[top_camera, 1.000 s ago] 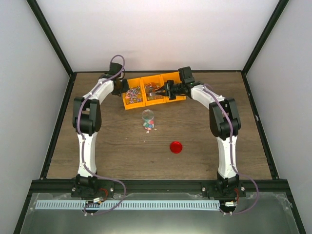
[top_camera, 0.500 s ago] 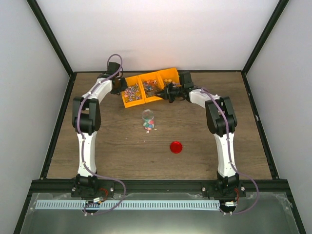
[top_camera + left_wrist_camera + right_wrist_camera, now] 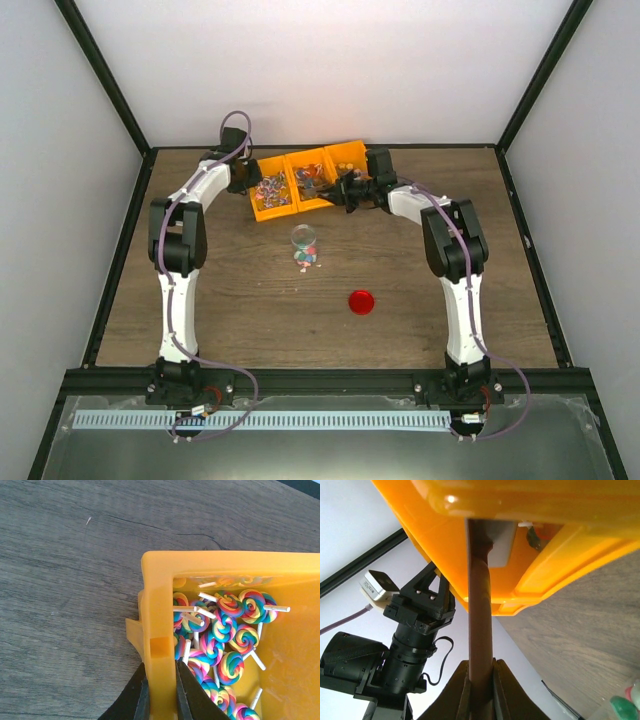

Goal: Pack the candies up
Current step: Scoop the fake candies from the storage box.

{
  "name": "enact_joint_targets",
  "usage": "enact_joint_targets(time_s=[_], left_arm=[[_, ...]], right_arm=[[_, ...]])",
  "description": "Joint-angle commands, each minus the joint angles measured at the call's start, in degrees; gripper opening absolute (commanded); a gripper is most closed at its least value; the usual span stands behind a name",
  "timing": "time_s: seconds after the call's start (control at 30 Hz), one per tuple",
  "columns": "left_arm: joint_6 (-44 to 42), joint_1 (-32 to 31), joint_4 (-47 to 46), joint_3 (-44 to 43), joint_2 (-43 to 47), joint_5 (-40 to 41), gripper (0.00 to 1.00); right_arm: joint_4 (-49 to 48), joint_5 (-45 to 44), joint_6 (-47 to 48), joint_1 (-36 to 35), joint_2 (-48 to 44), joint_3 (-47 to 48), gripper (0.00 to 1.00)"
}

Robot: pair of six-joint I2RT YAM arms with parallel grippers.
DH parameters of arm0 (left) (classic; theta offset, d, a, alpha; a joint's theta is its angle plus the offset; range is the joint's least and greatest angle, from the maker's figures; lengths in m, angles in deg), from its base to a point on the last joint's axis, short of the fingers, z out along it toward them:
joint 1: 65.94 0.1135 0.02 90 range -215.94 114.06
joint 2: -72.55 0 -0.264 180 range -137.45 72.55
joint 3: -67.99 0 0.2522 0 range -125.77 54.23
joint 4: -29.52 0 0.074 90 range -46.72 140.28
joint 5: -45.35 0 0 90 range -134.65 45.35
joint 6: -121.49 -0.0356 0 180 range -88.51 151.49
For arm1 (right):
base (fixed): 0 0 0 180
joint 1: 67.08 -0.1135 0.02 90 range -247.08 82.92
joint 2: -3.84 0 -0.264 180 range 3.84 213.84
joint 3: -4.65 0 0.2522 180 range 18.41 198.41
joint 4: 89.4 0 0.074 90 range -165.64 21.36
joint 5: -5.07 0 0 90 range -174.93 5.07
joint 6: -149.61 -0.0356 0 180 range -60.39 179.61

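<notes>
Top view: orange bins (image 3: 270, 213) at far centre, set askew, both arms reaching to them. Candies (image 3: 272, 190) lie in the bins, with a few in the jar (image 3: 303, 237); the red lid (image 3: 361, 301) sits nearer. Left wrist: left gripper (image 3: 160, 702) clamped on the bin wall, swirl candies just inside. Right wrist: right gripper (image 3: 480, 692) clamped on a brown stick (image 3: 480, 615) that runs up to the bin's edge.
</notes>
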State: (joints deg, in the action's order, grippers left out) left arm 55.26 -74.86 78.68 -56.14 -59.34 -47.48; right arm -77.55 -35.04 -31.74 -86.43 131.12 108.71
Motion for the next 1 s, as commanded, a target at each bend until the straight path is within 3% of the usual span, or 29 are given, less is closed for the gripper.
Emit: enact_joint_targets(time_s=[0.0,0.23,0.53,0.97], left_arm=[[-3.41,-1.20,5.38,0.67,-2.63,-4.01,0.04],[-3.73,-1.09,5.30,0.97,-2.76,-4.83,0.04],[-1.54,-0.42,4.99,0.93,-2.94,-4.77,0.04],[2.39,0.67,3.43,1.67,-2.90,-6.07,0.04]], right_arm=[[1.12,-2.15,-1.78,-0.36,5.41,1.41,0.01],[-5.05,-0.35,0.80,-0.29,9.71,4.18,0.01],[-26.71,5.01,1.53,-0.21,6.76,-6.52,0.01],[-43.14,7.27,3.31,-0.19,2.79,-15.79,0.01]])
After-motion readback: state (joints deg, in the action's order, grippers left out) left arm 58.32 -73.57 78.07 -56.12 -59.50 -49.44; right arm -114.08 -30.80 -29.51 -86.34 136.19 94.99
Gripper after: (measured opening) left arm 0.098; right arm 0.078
